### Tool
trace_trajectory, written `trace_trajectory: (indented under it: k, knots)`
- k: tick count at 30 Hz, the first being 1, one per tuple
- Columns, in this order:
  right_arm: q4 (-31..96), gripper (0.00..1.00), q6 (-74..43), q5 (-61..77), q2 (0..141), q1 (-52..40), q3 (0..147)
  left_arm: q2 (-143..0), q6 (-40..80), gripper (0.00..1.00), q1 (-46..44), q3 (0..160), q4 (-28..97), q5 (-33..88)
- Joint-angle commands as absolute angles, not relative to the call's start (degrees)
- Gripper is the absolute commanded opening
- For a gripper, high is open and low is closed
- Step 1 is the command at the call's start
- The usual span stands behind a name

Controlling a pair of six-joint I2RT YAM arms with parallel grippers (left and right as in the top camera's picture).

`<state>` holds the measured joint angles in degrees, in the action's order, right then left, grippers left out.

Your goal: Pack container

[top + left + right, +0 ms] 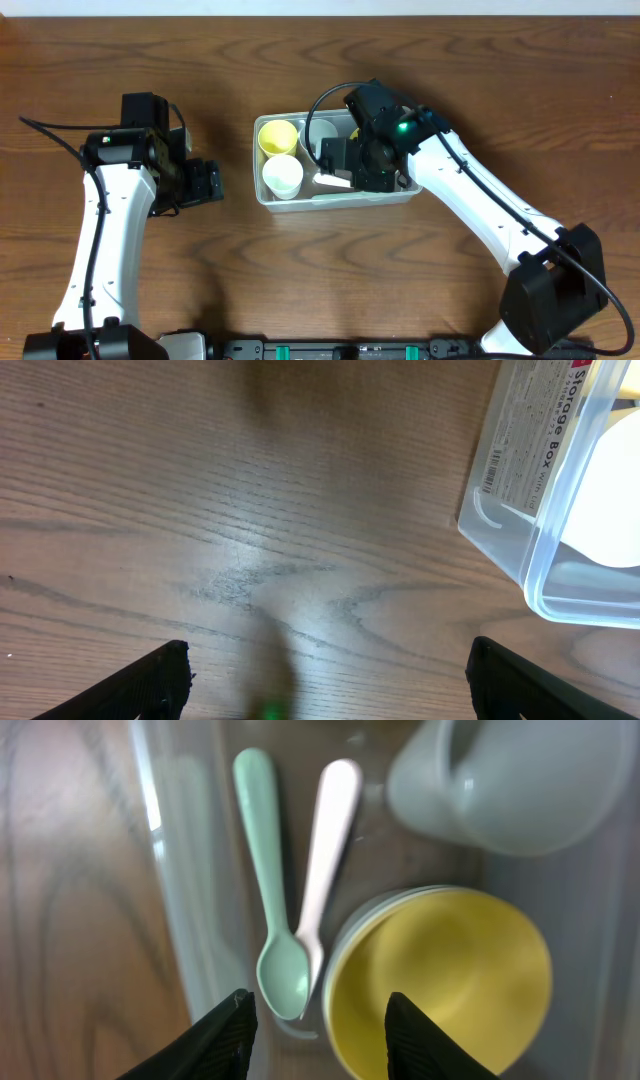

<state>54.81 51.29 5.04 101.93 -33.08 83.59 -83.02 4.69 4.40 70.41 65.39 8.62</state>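
The clear rectangular container (400,198) stands at the table's middle. In the overhead view it holds a yellow cup (278,137), a white cup (283,177) and a pale grey cup (320,133). My right gripper (338,162) hangs over it, part open and empty. In the right wrist view my right gripper (318,1030) is above a mint green spoon (268,880), a white spoon (327,840) and a yellow bowl (450,980), with a pale cup (500,780) beyond. My left gripper (205,183) is open and empty over bare table, left of the container.
The left wrist view shows my left gripper (330,685) above wood grain, with the container's corner (520,500) and its "Storage Box" label at the upper right. The brown wooden table (120,60) lies all around the container.
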Motion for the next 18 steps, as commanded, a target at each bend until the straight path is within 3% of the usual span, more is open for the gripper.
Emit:
trace_trajectory:
  k: [1, 7, 9, 10, 11, 12, 18]
  knots:
    - [51.9, 0.45, 41.8, 3.8, 100.8, -32.9, 84.4, -82.3, 4.8, 0.88, 4.5, 70.4, 65.4, 8.4]
    - [42.5, 0.47, 19.8, -1.3, 94.7, -26.9, 84.4, -82.3, 3.9, 0.89, 1.4, 71.2, 64.2, 8.4]
    - [40.6, 0.54, 11.4, -1.6, 92.1, -22.8, 84.4, -82.3, 2.0, 0.89, -1.0, 72.0, 63.4, 8.3]
    - [40.1, 0.67, 7.3, -1.5, 91.0, -20.6, 84.4, -82.3, 1.7, 0.89, -2.2, 72.4, 62.9, 7.7]
    - [40.0, 0.89, 2.3, -1.5, 89.9, -18.0, 84.4, -82.3, 1.5, 0.89, -3.7, 72.8, 62.2, 6.6]
    - [40.2, 0.98, -2.5, -1.4, 88.9, -15.0, 84.4, -82.3, 1.0, 0.89, -5.3, 73.1, 61.3, 5.6]
    - [44.8, 0.99, -7.2, 3.0, 88.0, -3.2, 84.4, -82.3, -1.9, 0.90, -12.3, 74.0, 55.8, 1.3]
